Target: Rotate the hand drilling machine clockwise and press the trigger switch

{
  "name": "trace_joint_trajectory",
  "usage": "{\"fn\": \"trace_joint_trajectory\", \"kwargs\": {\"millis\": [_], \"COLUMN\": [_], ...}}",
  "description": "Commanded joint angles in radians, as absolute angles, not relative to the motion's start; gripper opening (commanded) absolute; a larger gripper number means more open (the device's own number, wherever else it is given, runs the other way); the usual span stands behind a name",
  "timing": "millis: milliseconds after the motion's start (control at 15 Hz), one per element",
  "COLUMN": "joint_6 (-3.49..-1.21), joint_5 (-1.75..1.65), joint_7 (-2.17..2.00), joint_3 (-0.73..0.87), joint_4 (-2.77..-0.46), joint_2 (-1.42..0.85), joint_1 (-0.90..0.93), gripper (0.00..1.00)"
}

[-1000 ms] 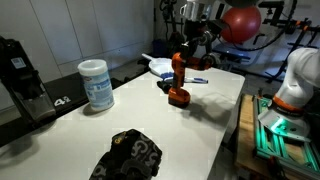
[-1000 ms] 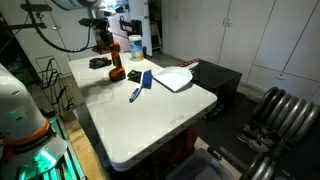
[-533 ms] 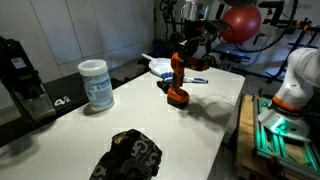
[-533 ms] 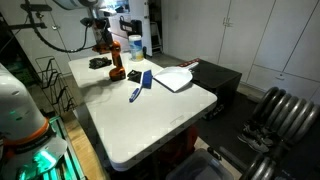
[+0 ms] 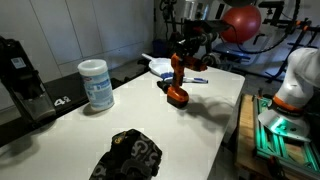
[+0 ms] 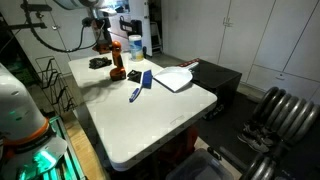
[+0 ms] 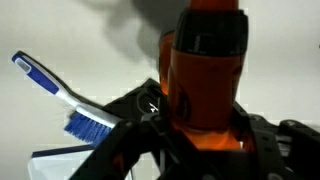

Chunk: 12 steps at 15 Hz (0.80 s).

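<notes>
The pincer [image 5: 186, 45] grips the upright orange drill [image 5: 178, 72] on the bench [image 5: 215, 95], hiding its top, and the blurred wrist view crops the drill, trigger indiscernible

Orange hand drill [image 5: 177, 80] upright on battery base, white table [image 5: 120, 120]

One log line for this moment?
gripper: at drill top, closed on it | drill: upright on table | hand brush: lying nearby

In the wrist view the drill [image 7: 205, 70] is blurred and cut off by the top edge, and the hand brush handle is in full view beside it. The gripper [image 5: 185, 50] is clamped on the drill. The trigger is too small to be made out.
</notes>
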<state>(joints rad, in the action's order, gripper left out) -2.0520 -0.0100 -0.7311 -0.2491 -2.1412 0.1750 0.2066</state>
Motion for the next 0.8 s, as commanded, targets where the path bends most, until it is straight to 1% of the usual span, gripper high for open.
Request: {"fn": "trace_joint_trajectory", "kwargs": {"millis": [0, 733], "joint_6": [-2.041, -2.027], "joint_5": [0.002, -0.006], "joint_7": [-0.923, -1.522], "joint_3": [-0.268, -0.273], "joint_4": [-2.115, -2.045], "joint_2": [0.17, 0.102], "joint_1": [0.187, 0.19], "gripper": [0.33, 0.33]}}
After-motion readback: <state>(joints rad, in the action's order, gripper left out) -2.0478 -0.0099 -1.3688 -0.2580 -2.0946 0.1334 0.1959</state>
